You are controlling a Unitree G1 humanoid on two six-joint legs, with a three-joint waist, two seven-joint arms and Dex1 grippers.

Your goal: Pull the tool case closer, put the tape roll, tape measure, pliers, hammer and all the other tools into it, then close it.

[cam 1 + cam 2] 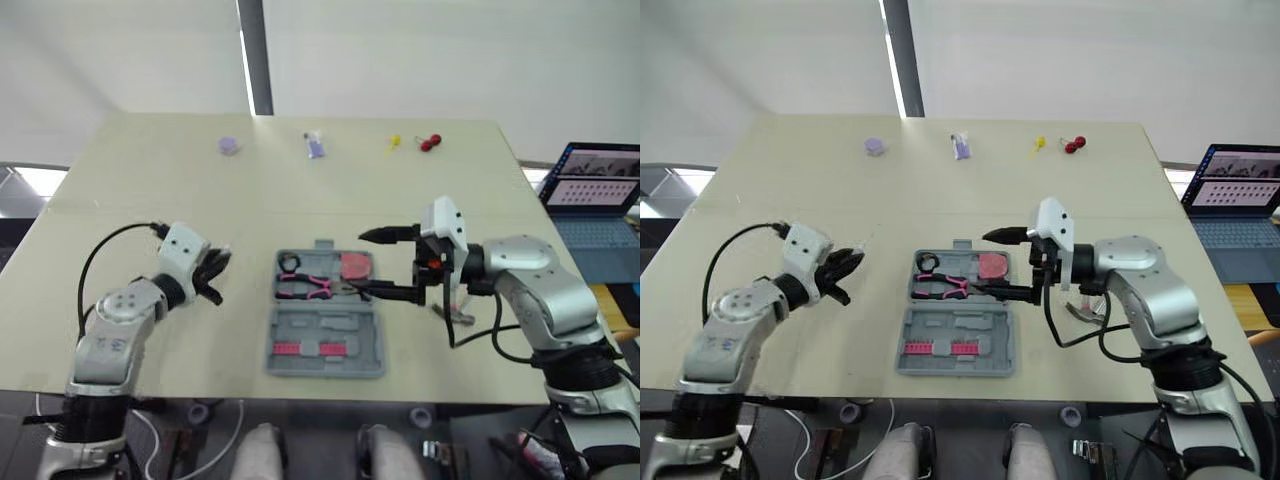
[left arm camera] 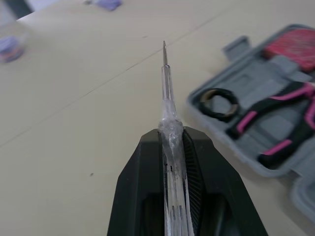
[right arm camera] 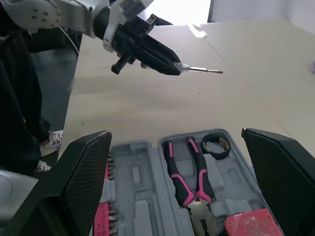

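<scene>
Left end effector [image 2: 170, 135]: clamped on a clear screwdriver [image 2: 167, 93], held above the worktop [image 1: 150, 190] left of the tool case [image 1: 325, 325].
Right end effector [image 1: 362, 263]: fingers wide apart, hovering over the case.
Tool case: open between your arms, holding the pliers [image 3: 189, 179], tape roll [image 3: 215, 145] and tape measure [image 1: 354, 265].
Screwdriver handling: probably light, stiff and slick, so grip the handle and leave the tip free.
</scene>
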